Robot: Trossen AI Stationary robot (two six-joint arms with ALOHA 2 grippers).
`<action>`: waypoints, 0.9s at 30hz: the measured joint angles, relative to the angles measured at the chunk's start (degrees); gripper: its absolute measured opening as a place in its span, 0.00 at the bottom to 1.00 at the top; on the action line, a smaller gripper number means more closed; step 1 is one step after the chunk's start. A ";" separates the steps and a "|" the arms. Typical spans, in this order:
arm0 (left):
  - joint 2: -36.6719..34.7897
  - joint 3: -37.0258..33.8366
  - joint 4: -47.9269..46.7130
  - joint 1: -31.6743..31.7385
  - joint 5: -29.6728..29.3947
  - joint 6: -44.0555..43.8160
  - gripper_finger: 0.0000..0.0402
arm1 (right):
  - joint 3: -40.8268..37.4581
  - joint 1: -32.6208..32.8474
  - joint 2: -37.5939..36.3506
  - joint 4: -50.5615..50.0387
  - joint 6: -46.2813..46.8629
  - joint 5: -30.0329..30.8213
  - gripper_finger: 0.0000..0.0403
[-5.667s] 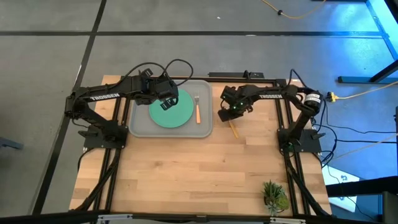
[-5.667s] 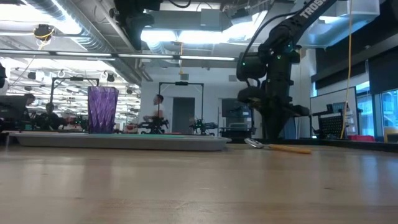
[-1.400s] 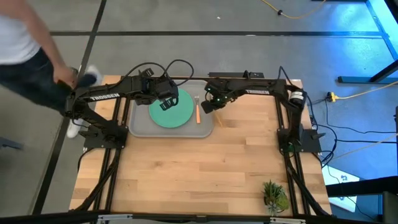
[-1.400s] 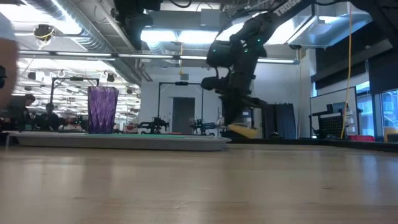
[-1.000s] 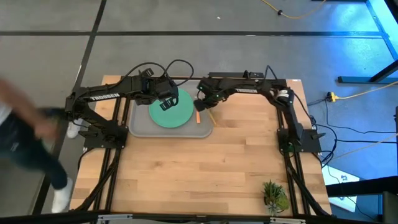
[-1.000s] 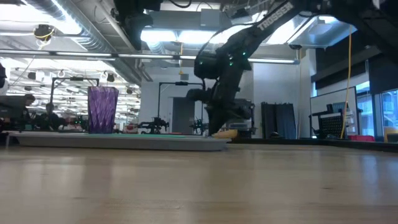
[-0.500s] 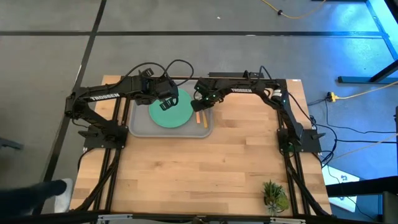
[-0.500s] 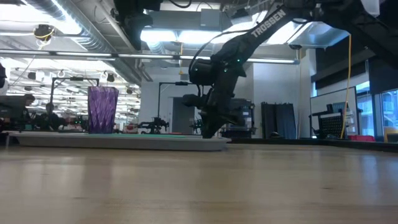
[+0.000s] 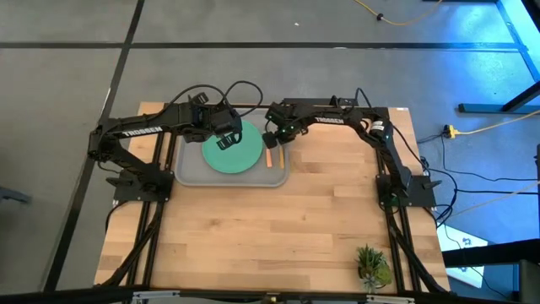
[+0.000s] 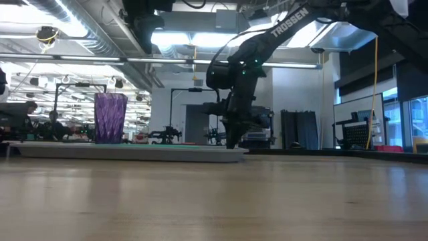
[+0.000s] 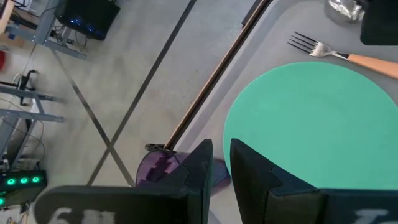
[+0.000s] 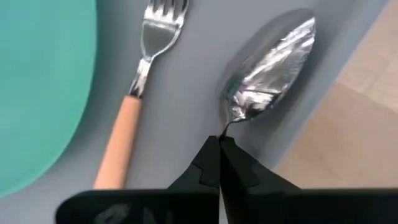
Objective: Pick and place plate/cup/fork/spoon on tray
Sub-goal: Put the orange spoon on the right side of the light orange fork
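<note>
The grey tray holds the teal plate, the purple cup and the fork, which lies flat to the right of the plate. My right gripper hangs low over the tray's right part. It is shut on the spoon, next to the fork. My left gripper hovers above the plate's far-left part. It is empty, with only a narrow gap between its fingers, and the cup stands just beside them. My right gripper pinches the spoon's thin neck, just behind the bowl, between its two fingertips. It comes from above, pointing down. The bowl sticks out ahead of the fingers just inside the tray's right rim, and the fingers hide the handle. Whether the spoon rests on the tray, I cannot tell.
Bare wooden table spreads from the tray to the near edge. A small potted plant stands at the near right corner. The tray's right rim runs right beside the spoon's bowl.
My right gripper has carried the spoon toward the table's left edge, from beside the tray's right rim to low over the tray's right part, next to the fork. It has closed on the spoon.
</note>
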 joint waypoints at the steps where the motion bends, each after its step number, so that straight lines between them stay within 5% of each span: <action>1: 0.01 0.00 0.00 -0.02 0.02 -0.01 0.13 | 0.04 0.08 0.00 0.01 0.07 0.74 0.00; 27: 0.00 0.00 0.02 0.00 0.02 -0.01 0.13 | 0.04 0.31 0.02 0.39 0.38 -3.01 0.07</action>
